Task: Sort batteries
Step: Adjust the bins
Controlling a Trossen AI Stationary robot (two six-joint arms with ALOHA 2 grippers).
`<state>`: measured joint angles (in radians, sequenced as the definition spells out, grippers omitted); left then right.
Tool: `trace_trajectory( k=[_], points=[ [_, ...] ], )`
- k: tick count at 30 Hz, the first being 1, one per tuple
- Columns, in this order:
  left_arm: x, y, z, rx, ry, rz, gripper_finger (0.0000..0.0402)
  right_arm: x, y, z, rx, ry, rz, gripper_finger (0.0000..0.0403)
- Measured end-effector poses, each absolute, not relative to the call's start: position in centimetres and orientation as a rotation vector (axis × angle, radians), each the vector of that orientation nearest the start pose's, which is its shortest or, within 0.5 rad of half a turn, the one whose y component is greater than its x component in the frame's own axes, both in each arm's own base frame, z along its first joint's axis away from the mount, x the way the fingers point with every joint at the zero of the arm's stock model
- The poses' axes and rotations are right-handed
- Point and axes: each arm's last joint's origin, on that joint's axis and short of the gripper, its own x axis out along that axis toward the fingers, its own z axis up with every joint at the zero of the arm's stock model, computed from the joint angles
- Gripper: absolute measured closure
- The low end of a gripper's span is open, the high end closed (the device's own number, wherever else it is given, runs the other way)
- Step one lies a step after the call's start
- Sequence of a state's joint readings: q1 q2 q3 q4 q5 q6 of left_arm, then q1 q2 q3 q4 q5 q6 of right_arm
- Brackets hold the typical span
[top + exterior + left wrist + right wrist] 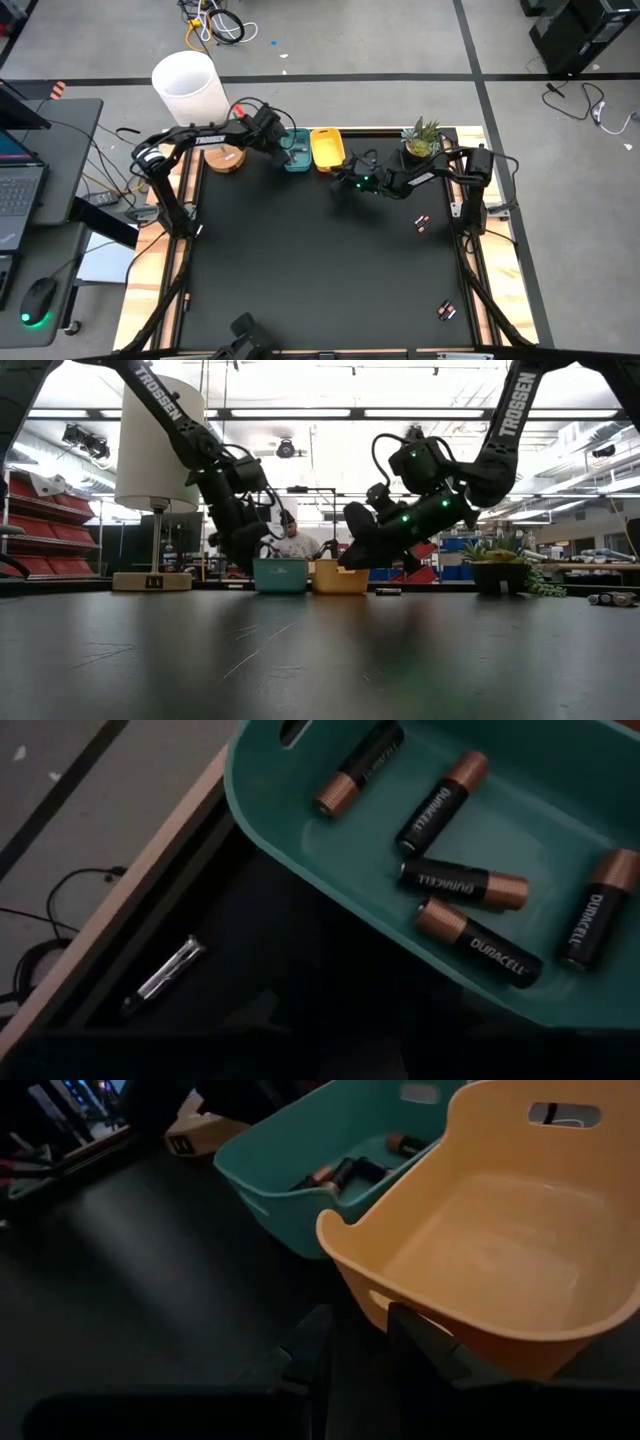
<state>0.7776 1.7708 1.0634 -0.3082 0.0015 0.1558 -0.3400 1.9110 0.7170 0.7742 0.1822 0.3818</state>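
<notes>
Five batteries point(470, 885) lie in the teal bin point(300, 830) beneath my left gripper point(283, 143); whether its fingers are apart I cannot tell. My right gripper point(355, 1342), fingers slightly apart and seemingly empty, sits just beside the yellow bin point(480, 1270).

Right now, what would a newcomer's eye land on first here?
Probably the teal bin and yellow bin side by side at the table's far edge, both arms bent over them. Five black-and-copper batteries lie in the teal one; the yellow looks empty.
</notes>
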Motion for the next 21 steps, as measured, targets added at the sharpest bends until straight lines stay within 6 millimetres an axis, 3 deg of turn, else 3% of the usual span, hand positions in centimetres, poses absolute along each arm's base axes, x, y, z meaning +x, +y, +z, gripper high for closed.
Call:
trace_trajectory(
  k=[14,21],
  points=[
    [25.8,25.3,17.4,-0.212,0.865,0.646,0.0287,32.1,-12.7,11.7,0.357,0.229,-0.560,0.0315],
    [25.5,25.0,17.1,-0.237,0.912,0.643,0.0287,32.2,-12.0,13.0,0.358,0.219,-0.524,0.0315]
  ],
)
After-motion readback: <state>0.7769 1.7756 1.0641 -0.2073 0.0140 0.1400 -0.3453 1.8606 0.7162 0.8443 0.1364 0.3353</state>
